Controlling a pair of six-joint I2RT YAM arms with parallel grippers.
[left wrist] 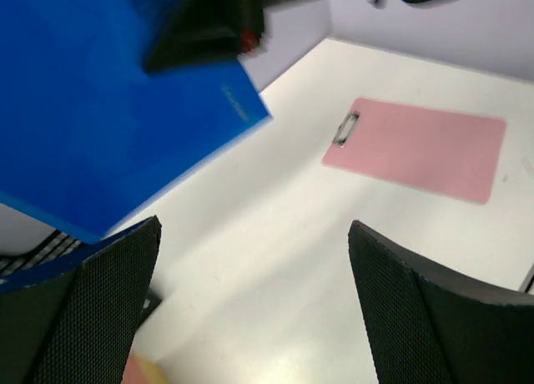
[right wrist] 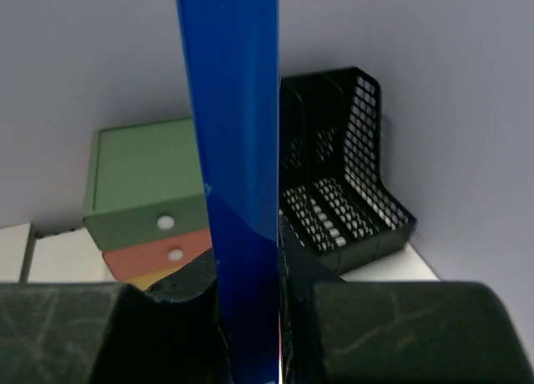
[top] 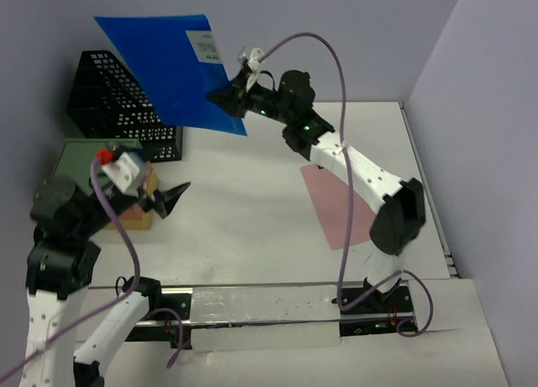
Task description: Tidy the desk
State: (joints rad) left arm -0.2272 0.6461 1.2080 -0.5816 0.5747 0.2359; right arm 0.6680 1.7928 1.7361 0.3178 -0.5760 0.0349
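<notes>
- The bench (top: 244, 227), white and flat, lies below both tools.
- The right tool (top: 225, 97) is raised well above the bench's far middle. Its jaws are clamped on the lower corner of a blue folder (top: 168, 59) (the folder hangs in the air, clear of the surface).
- The left tool (top: 171, 198) hovers over the bench's left side with its fingers spread wide and gripping nothing, just beside a drawer box (top: 80, 156).
- A pink clipboard (top: 336, 206) lies flat on the bench's right half.
- A black mesh rack (top: 109, 92) stands at the back left corner.
</notes>
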